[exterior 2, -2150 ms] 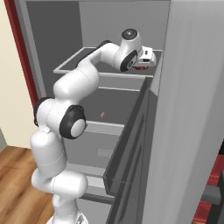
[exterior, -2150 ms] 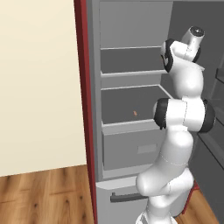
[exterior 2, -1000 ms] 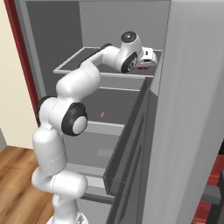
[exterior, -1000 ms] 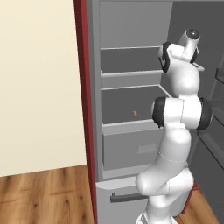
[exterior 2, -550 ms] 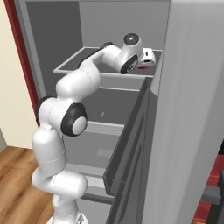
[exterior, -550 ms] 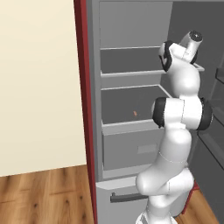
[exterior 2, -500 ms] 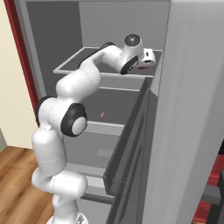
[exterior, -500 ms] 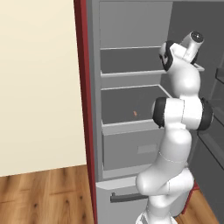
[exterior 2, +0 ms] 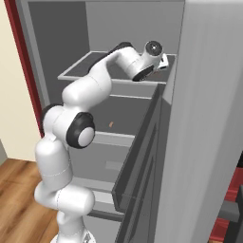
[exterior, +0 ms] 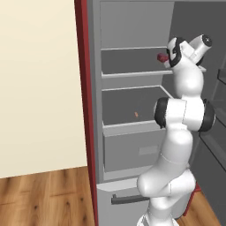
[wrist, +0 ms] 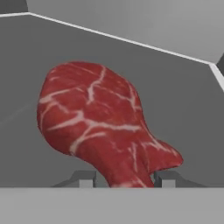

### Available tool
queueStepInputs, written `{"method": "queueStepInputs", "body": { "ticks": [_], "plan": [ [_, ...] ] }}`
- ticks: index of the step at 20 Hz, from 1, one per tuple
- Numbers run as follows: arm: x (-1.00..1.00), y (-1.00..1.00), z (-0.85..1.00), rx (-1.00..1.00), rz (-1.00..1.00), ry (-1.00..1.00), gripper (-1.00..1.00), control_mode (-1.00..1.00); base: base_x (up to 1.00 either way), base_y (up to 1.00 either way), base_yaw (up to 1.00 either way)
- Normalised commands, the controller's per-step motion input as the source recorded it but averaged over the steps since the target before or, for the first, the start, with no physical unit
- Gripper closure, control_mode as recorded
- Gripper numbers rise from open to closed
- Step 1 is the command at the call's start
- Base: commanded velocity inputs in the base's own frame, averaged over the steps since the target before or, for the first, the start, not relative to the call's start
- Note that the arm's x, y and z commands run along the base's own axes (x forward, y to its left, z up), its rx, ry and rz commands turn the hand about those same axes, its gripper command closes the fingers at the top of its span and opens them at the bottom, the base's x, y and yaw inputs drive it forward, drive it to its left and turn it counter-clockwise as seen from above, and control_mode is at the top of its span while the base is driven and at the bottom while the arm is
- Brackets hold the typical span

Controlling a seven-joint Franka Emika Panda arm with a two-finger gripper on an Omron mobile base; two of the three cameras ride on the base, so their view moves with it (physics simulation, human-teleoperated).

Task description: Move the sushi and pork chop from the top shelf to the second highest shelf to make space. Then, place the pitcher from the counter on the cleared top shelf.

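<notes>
Since the earlier frame, wrist tipped slightly; sushi unmoved. Hand (wrist: 124, 180) at right end of top shelf (exterior: 128, 74), fingers (wrist: 87, 179) either side of pork chop's (wrist: 98, 127) narrow end; contact cannot be told. Sushi (exterior: 136, 114) lies on second highest shelf (exterior: 132, 126). No legible writing.

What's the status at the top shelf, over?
Gripper at top shelf, jaws either side of pork chop. Grip not confirmed. Nothing blocking.

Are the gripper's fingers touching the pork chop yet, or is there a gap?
Cannot tell. In the hand view the pork chop narrows down between the two fingertips, but the flat band at the bottom hides where they would meet it.
</notes>
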Motion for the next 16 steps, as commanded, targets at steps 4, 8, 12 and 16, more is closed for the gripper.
{"method": "queueStepInputs", "body": {
  "ticks": [4, 8, 12, 16],
  "plan": [
    [-0.18, 0.38, 0.1, -0.04, 0.18, 0.18, 1.0, -1.0, 0.0, 0.0, 0.0],
    [-0.54, 0.49, 0.0, -0.12, 0.12, 0.03, 1.0, -1.0, 0.0, 0.0, 0.0],
    [-0.71, 0.64, -0.07, -0.15, 0.06, -0.13, 1.0, -1.0, 0.0, 0.0, 0.0],
    [-0.82, 0.81, -0.26, -0.15, 0.02, -0.27, 1.0, -1.0, 0.0, 0.0, 0.0]
  ]
}}
